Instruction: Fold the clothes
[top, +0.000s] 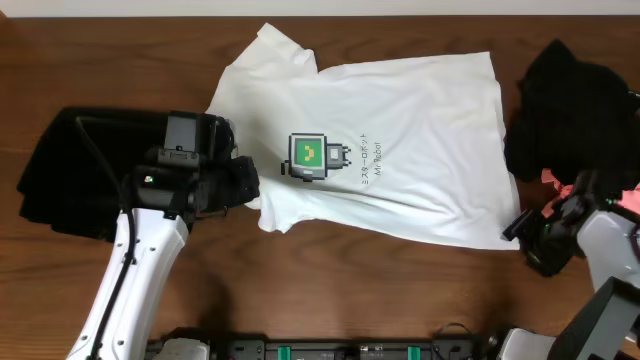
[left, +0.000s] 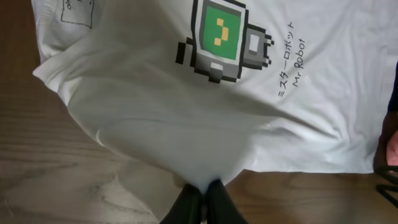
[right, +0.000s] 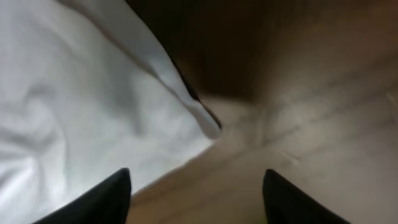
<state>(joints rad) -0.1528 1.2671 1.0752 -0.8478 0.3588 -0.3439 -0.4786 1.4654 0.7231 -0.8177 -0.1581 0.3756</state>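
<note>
Pinching an edge of the white T-shirt (top: 400, 120) in my left gripper (left: 202, 199), I had my right gripper (right: 196, 186) spread, empty, at its corner; its left end was held up, no fold made yet.

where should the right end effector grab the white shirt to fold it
Grip the hem corner of the shirt nearest the right end effector. It lies flat on the table with bare wood beyond, so probably come in low from that open side, one finger sliding under. The left end effector pinches the opposite end.
</note>
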